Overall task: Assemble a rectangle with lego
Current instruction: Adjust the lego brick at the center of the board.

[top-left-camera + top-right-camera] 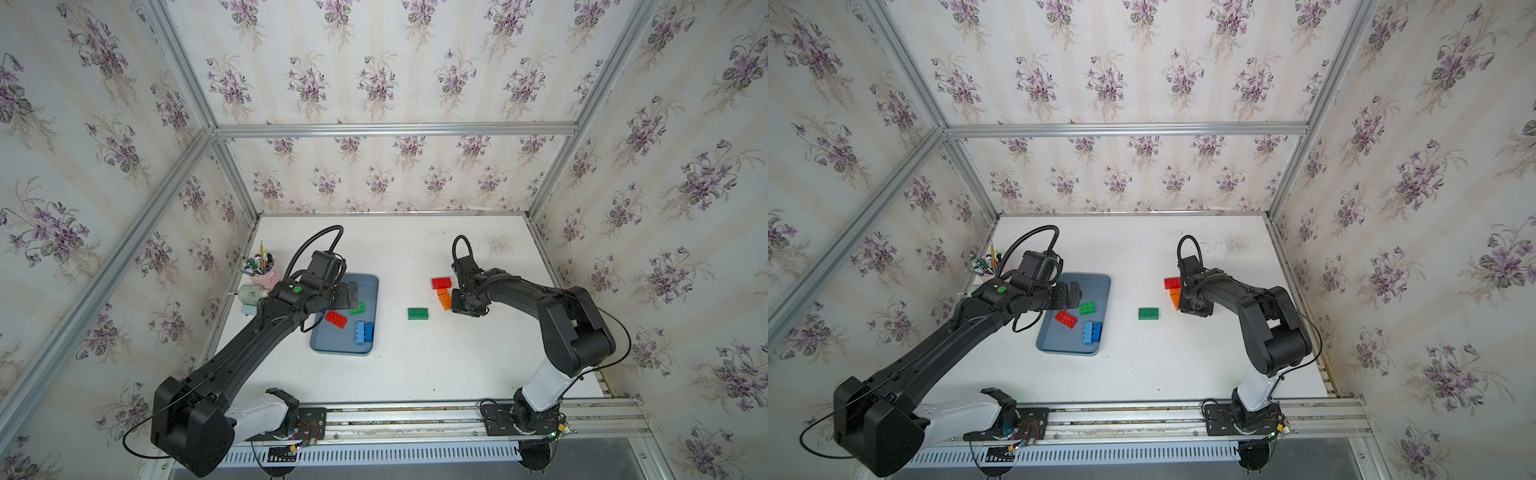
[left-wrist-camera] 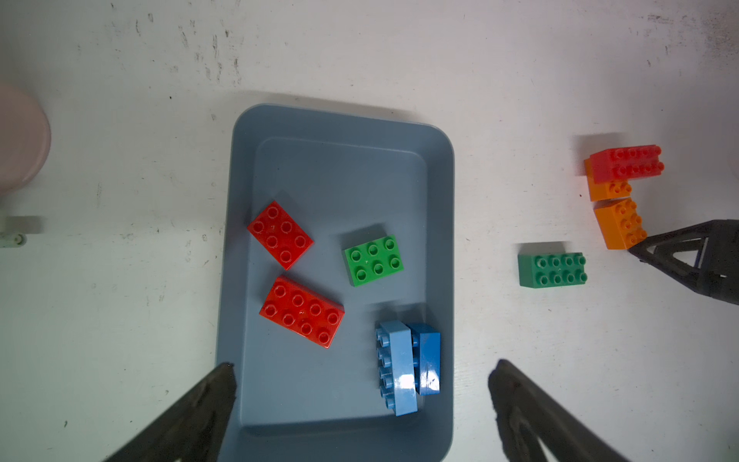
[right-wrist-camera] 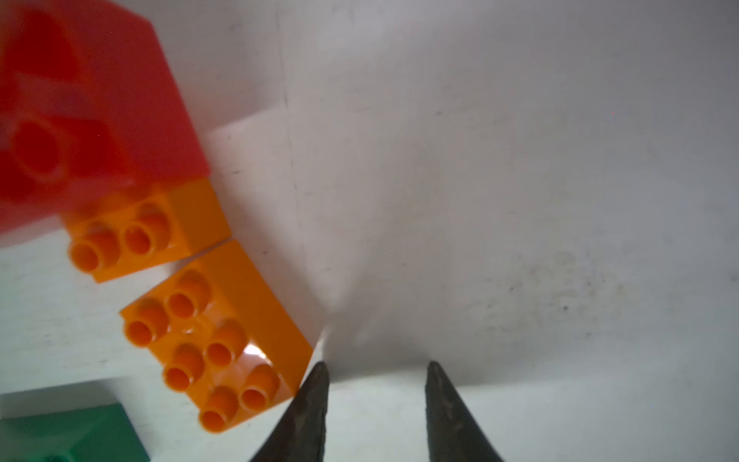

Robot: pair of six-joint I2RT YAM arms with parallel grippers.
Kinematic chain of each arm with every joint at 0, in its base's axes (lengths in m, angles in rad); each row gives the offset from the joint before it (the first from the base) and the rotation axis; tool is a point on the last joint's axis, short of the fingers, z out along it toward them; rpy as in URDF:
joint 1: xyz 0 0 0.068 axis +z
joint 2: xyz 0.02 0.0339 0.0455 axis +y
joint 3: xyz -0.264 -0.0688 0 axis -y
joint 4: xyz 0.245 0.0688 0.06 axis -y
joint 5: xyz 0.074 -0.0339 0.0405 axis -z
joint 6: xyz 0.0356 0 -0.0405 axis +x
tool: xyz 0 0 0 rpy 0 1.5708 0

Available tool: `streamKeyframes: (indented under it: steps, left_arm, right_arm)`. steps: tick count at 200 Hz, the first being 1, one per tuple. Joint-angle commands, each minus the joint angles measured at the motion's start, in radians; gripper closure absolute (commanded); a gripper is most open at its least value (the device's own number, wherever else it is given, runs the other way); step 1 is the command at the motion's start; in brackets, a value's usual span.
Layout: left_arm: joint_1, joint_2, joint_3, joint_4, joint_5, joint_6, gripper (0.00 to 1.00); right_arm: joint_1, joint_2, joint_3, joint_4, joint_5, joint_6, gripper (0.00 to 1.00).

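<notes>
This is a robotics lab test cell, not a real room, despite its homely walls. Silver aluminium extrusion bars (image 1: 395, 129) form a box frame, and its panels are covered in cream wallpaper printed with purple flower sprigs (image 1: 374, 79). Inside is a scuffed white tabletop (image 1: 415, 365). Two black jointed robot arms, the left arm (image 1: 249, 345) and the right arm (image 1: 519, 291), are mounted on a silver slotted rail (image 1: 395, 415) along the front edge. Loose coloured wires (image 1: 305, 432) show at a base, and a white slotted cable duct (image 1: 395, 455) runs below. A pink cup of pens and pencils (image 1: 264, 278) stands at the table's side. Small studded plastic bricks, one of them green (image 1: 417, 313), lie about.
</notes>
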Motion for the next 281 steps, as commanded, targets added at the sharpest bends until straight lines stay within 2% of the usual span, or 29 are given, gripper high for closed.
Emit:
streamKeyframes:
  steps: [1, 76, 176, 225, 253, 281]
  left_arm:
    - [0.004, 0.002, 0.001, 0.017, 0.003, 0.008, 0.00]
    - [0.013, 0.006, 0.000, 0.019, 0.010, 0.009, 0.00]
    - [0.016, -0.003, 0.001, 0.014, 0.012, 0.011, 0.00]
    - [0.019, -0.006, 0.001, 0.022, 0.013, 0.009, 0.00]
    - [0.021, -0.003, 0.007, 0.021, 0.023, 0.009, 0.00]
    - [0.020, -0.013, 0.004, 0.014, 0.014, 0.012, 0.00]
  right_arm:
    - [0.001, 0.009, -0.007, 0.025, -0.046, 0.029, 0.60]
    - [0.009, 0.004, -0.003, 0.037, -0.075, 0.046, 0.60]
    - [0.017, -0.039, 0.003, -0.015, -0.022, 0.015, 0.60]
    - [0.089, -0.090, 0.047, -0.080, -0.014, -0.022, 0.51]
    - [0.109, -0.060, 0.090, -0.076, 0.008, -0.025, 0.39]
    - [0.112, -0.009, 0.122, -0.070, 0.031, -0.044, 0.34]
